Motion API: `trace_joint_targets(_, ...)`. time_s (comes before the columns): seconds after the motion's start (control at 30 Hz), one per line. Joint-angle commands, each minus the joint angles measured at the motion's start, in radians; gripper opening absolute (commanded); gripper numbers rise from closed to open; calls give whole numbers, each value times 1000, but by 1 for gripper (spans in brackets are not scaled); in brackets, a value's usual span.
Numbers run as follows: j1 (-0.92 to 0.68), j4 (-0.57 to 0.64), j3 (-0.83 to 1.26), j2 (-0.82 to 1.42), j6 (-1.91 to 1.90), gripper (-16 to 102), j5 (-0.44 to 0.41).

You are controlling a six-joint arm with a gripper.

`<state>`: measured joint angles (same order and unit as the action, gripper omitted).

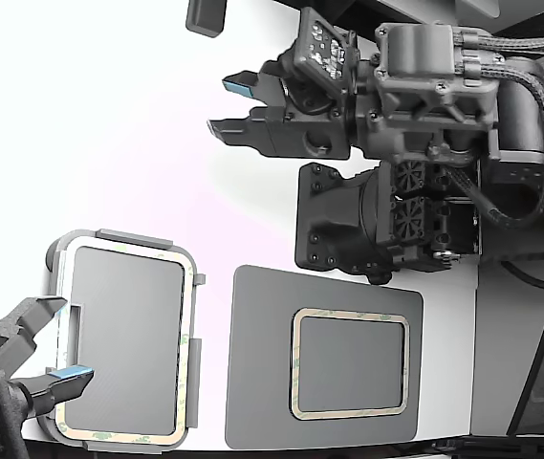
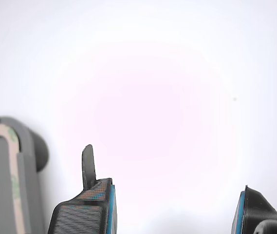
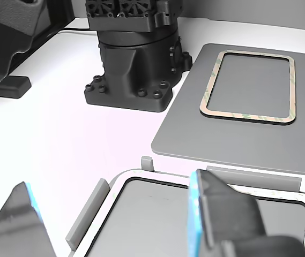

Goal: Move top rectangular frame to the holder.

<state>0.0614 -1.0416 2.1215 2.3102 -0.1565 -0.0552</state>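
Your gripper (image 2: 175,207) fills the wrist view's foreground, its blue-padded jaws spread wide with nothing between them, above the white table (image 1: 109,124). In the exterior view, one beige rectangular frame (image 1: 187,316) sits seated in the light grey holder (image 1: 128,236) at the left. The other frame (image 1: 352,315) lies on the dark grey mat (image 1: 262,363) beside it.

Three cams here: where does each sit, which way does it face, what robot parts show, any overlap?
Exterior view: overhead, looking down on the tray, the mat and both frames; two arms show.
Wrist view: on the arm, facing the white table; open hand, tray corner.
Other view: low by the tray, facing the arm base and the mat's frame; two fingers in front.
Shared: the tray is in all three.
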Motion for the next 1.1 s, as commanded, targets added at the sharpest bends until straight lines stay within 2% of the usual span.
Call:
trace_joint_targets(0.0,28,43,147,183,14,100,0)
trace_joint_targets(0.13,28,87,276,307,9,100,-9)
trace_joint_targets(0.33,28,94,425,453,23,100,-17)
trace_joint_targets(0.57,23,78,518,646,75,100,48)
trace_joint_targets(1.07,23,77,517,644,69,100,34)
